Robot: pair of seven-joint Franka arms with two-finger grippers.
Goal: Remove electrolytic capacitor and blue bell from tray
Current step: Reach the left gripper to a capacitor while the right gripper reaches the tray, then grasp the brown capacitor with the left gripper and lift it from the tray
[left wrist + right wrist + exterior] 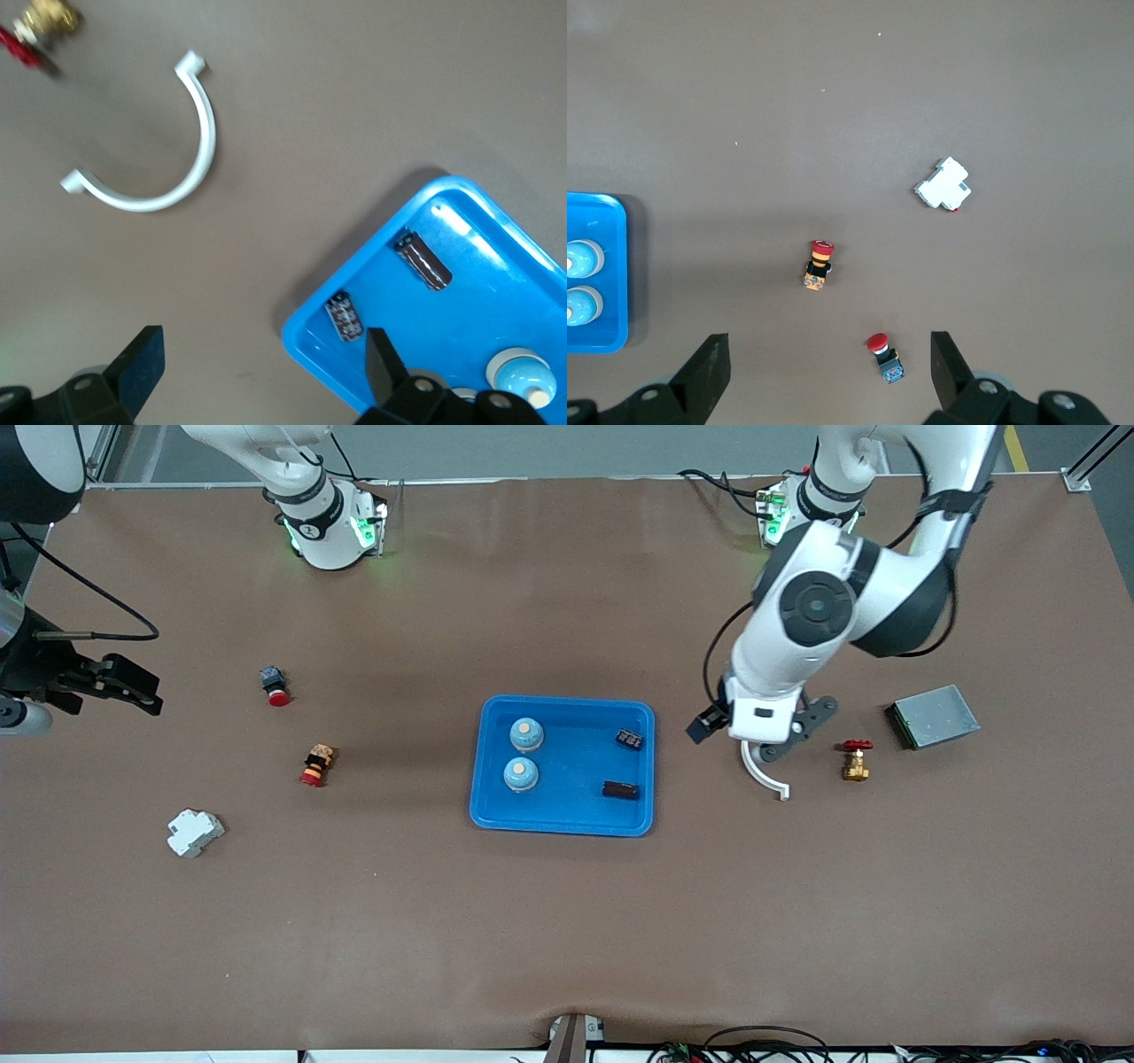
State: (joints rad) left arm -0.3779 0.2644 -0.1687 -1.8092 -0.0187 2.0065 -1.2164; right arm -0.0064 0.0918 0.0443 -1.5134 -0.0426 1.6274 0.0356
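Two pale-blue domed bells [526, 734] [521, 774] and two small dark capacitors [630, 739] [620, 789] lie in the blue tray [567, 823] mid-counter. Left gripper [257, 363] and right gripper [828, 367] hover, fingers wide, empty.

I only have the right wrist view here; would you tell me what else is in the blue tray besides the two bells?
Observer: Two dark capacitors lie in the blue tray, toward the left arm's end.
Operator: Where is the left gripper?
Observer: The left gripper is open, empty, over bare table beside the tray.
Operator: Anything near it?
Observer: A white curved clip lies there, with a brass valve beside it.
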